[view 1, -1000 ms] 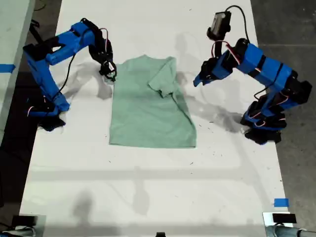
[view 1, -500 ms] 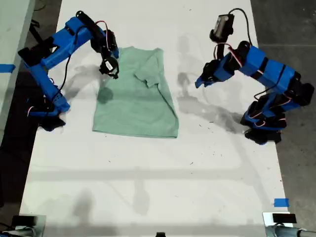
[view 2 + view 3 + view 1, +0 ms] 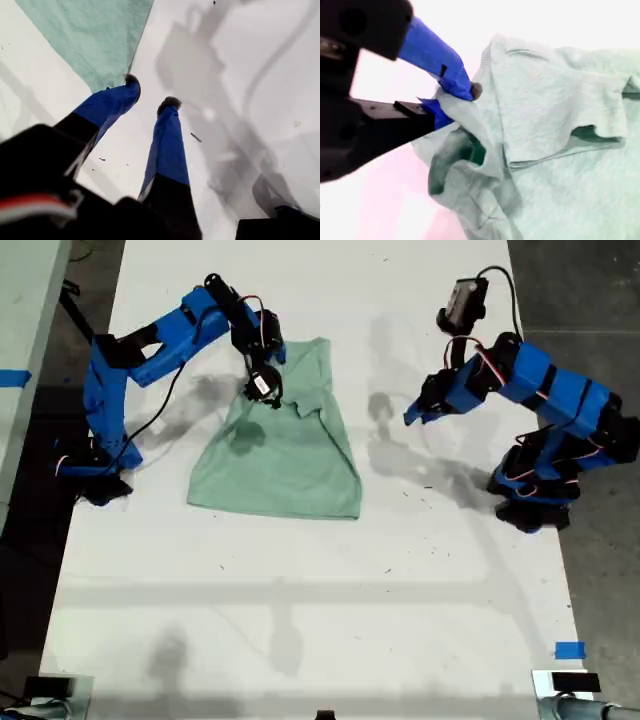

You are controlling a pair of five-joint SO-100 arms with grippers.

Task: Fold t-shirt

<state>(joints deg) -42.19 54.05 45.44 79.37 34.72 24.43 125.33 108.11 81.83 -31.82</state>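
my second end effector (image 3: 451, 100) pinching t-shirt (image 3: 290, 455), hem towards camera

No legible text, label, brand, number or sign appears in any view: the t-shirt (image 3: 280, 455) is plain and unprinted, the blue arms carry no readable markings, and the white counter (image 3: 300, 620) bears only unmarked blue tape pieces (image 3: 569, 650).
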